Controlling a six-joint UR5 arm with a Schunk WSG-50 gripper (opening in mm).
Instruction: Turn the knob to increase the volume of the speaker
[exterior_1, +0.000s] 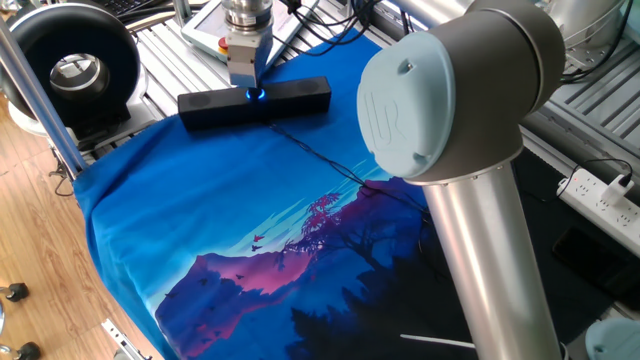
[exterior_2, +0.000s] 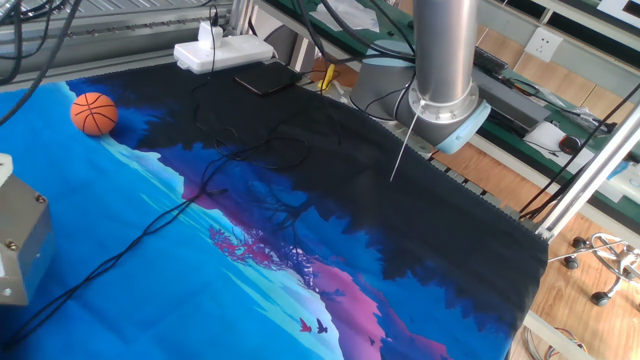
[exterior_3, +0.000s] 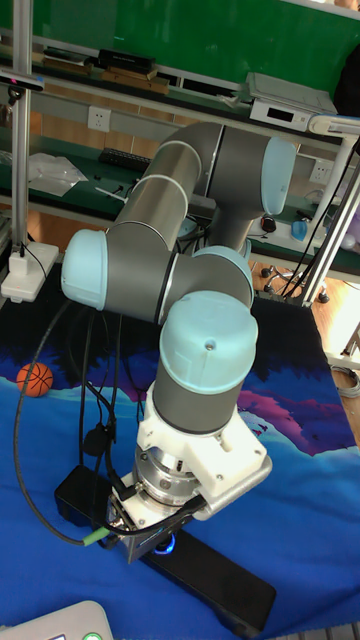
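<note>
The speaker (exterior_1: 290, 100) is a long black bar lying at the far edge of the blue cloth; in the tall fixed view the speaker (exterior_3: 215, 585) lies under the wrist. The knob (exterior_1: 253, 95) shows only as a blue glow at the bar's middle, and as the same glow (exterior_3: 166, 545) beneath the tool. My gripper (exterior_1: 247, 84) comes straight down onto the knob, its grey fingers (exterior_1: 243, 72) close together around it. The gripper body hides the fingertips in the tall fixed view.
A large round black ring device (exterior_1: 75, 65) stands left of the speaker, a white pendant (exterior_1: 212, 22) behind it. A thin cable (exterior_1: 330, 165) runs across the cloth. An orange ball (exterior_2: 93, 113) and a power strip (exterior_2: 222, 50) lie at the far side. My elbow joint (exterior_1: 450, 90) blocks much of one fixed view.
</note>
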